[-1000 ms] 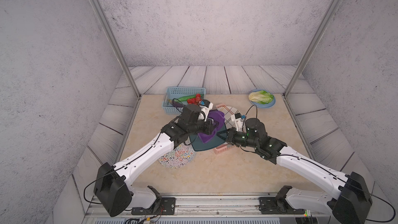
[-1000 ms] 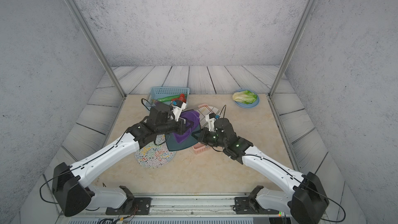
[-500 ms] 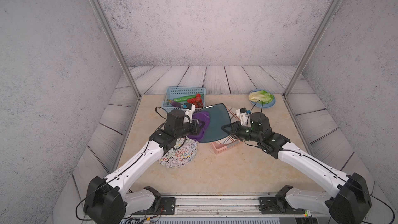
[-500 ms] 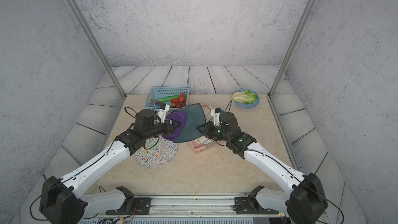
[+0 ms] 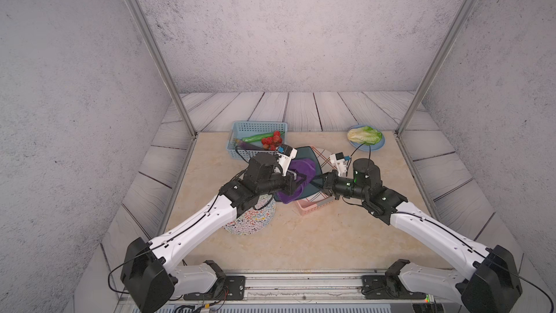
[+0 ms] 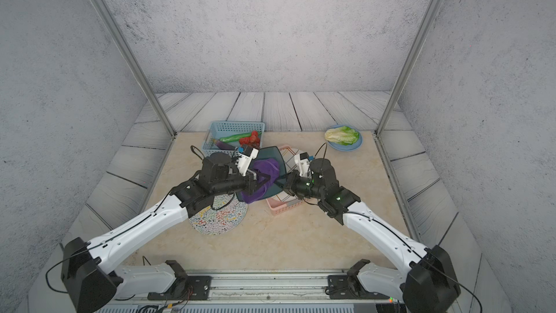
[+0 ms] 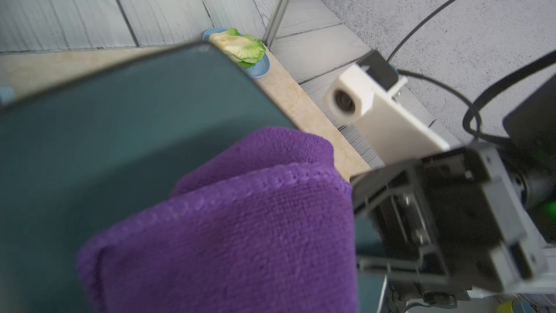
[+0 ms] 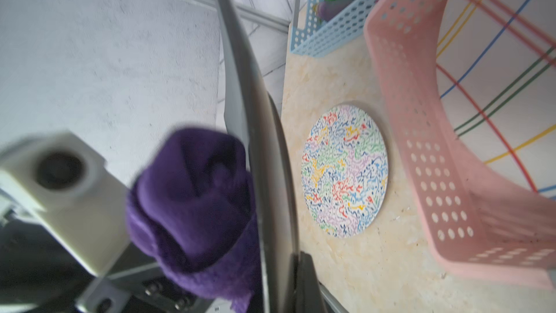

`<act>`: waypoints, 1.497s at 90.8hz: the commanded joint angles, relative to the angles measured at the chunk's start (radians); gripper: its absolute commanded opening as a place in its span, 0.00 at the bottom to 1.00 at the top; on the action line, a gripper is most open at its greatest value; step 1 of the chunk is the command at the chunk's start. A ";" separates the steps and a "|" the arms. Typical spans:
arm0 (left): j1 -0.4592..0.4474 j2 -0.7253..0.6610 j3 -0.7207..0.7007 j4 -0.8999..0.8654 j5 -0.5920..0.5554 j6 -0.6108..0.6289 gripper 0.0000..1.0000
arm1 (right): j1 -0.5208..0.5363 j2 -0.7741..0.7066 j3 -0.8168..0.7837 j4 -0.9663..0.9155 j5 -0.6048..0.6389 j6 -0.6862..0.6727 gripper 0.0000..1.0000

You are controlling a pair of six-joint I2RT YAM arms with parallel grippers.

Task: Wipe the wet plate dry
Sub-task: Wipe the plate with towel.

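The plate (image 5: 306,152) (image 6: 270,154) is dark teal and square, held tilted on edge above a pink basket. My right gripper (image 5: 320,182) (image 6: 284,182) (image 8: 282,281) is shut on its lower right rim. In the right wrist view the plate (image 8: 258,146) shows edge-on. My left gripper (image 5: 296,177) (image 6: 255,180) is shut on a bunched purple cloth (image 5: 301,168) (image 6: 266,167) and presses it against the plate's face. In the left wrist view the cloth (image 7: 240,221) hides the jaws and lies on the plate (image 7: 120,115). The cloth (image 8: 195,191) sits on the plate's far side from the basket.
The pink basket (image 5: 313,206) (image 8: 436,146) holds a white plate with coloured stripes (image 5: 324,158). A round speckled plate (image 5: 252,221) (image 8: 344,170) lies under my left forearm. At the back stand a blue basket (image 5: 255,127) of vegetables and a blue dish of lettuce (image 5: 365,136).
Half a second ago the cloth sat at the plate's left edge. It has slid right across the face, and plate and arms stand about where they were a second ago.
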 commanded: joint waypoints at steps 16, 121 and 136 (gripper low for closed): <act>0.403 -0.288 -0.278 0.160 0.287 -0.508 0.00 | -0.069 -0.155 0.097 0.437 -0.067 0.059 0.00; 0.128 -0.199 -0.048 1.100 0.114 -1.332 0.00 | -0.022 0.102 0.326 0.593 -0.146 0.152 0.00; 0.168 -0.146 0.063 1.094 0.128 -1.339 0.00 | 0.079 0.043 0.224 0.627 -0.156 0.109 0.00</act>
